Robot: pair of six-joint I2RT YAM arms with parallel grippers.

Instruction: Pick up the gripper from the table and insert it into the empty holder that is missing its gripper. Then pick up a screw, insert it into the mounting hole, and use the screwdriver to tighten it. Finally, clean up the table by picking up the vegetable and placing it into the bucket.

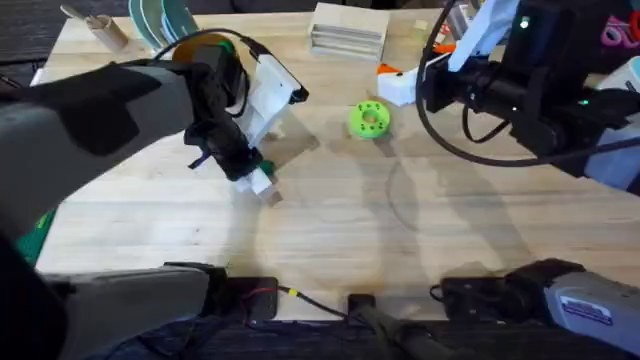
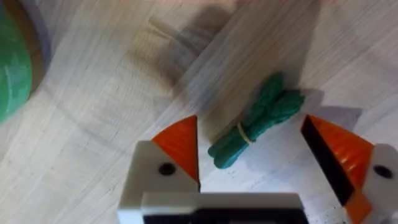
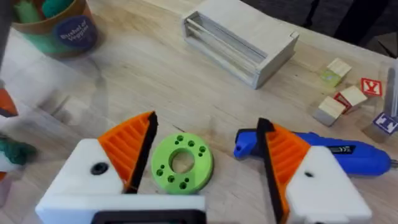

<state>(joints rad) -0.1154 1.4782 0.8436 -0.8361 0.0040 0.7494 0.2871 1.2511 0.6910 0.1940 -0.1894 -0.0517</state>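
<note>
Between my left gripper (image 2: 252, 165)'s wide-open orange pads lies the vegetable (image 2: 256, 121), flat on the table (image 2: 112, 124), touching neither. Closing off-centre could roll or nudge it away, I judge (it's slim). My right gripper (image 3: 202, 162), also open and empty, hovers near the green disc (image 3: 181, 162) and screwdriver (image 3: 323, 152).

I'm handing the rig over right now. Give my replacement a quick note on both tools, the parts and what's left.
Left tool: open, straddling the vegetable lying on the table, not yet gripped.
Right tool: open, empty, above the green disc; the screwdriver lies just beyond it.
Bucket stands at the table's far left.
Left: grip the vegetable, drop it in the bucket.
</note>
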